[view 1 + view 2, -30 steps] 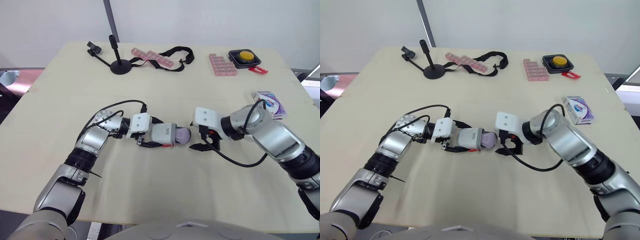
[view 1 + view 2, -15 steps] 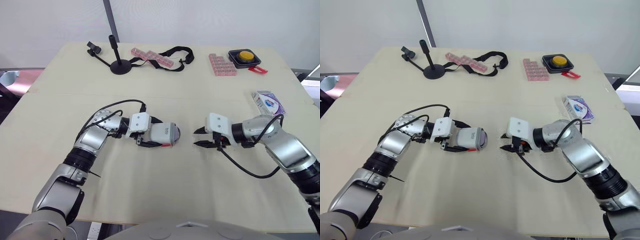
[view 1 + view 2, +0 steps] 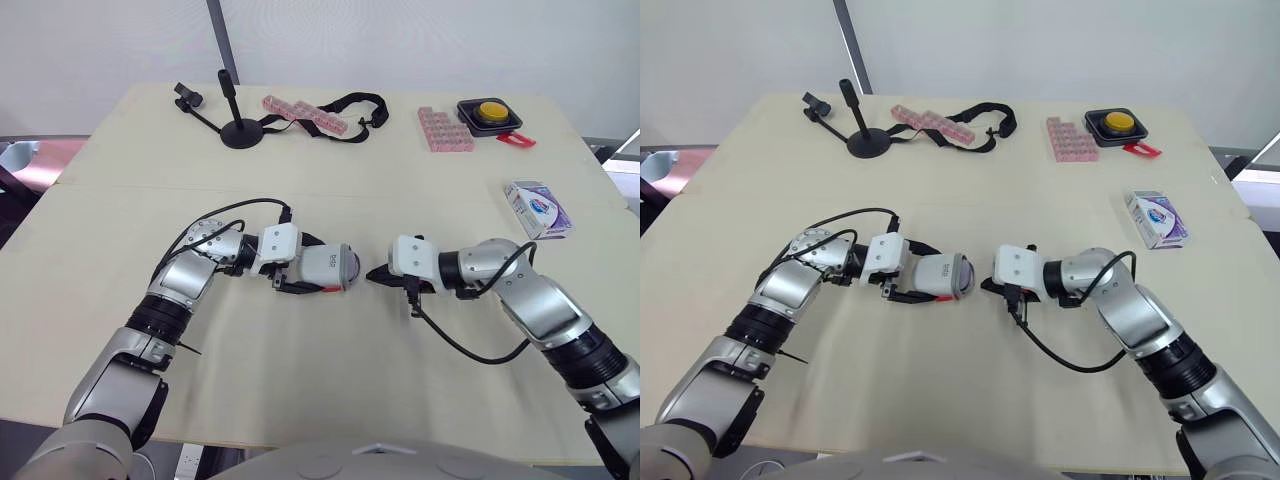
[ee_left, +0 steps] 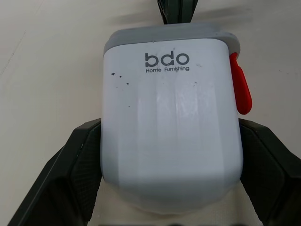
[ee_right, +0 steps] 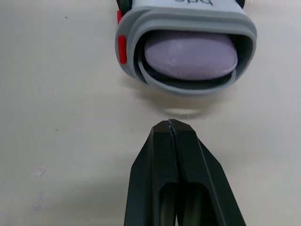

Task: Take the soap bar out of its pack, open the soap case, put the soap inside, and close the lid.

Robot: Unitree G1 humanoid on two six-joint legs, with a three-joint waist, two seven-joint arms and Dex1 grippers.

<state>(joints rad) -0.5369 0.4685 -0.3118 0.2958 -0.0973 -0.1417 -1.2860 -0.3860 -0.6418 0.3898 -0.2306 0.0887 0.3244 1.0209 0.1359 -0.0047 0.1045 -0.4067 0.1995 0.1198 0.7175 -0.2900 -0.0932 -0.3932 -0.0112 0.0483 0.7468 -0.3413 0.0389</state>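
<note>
On the pale wooden worktop [image 3: 330,390] the left fingers [image 4: 70,174] are clamped on either side of a white plastic soap case with a grey rim [image 3: 326,267]. The case lies on its side between them, with a small red latch tab [image 4: 240,89] next to one finger. Its mouth points away from the left fingers and straight at the right fingers [image 5: 155,165]. Those are pressed together into a single black point, which sits just short of the case's rim without touching it. Seen from the right wrist, a lilac oval soap bar [image 5: 190,55] sits inside the case, set back from the rim. The white and purple cardboard soap pack [image 3: 537,208] lies well behind the right fingers, out towards the right edge of the worktop. Far beyond both pairs of fingers, along the back edge, are a black stand on a round base [image 3: 238,130], a black strap [image 3: 350,103], pink segmented plastic trays [image 3: 444,130] and a yellow button in a black holder [image 3: 490,112].
</note>
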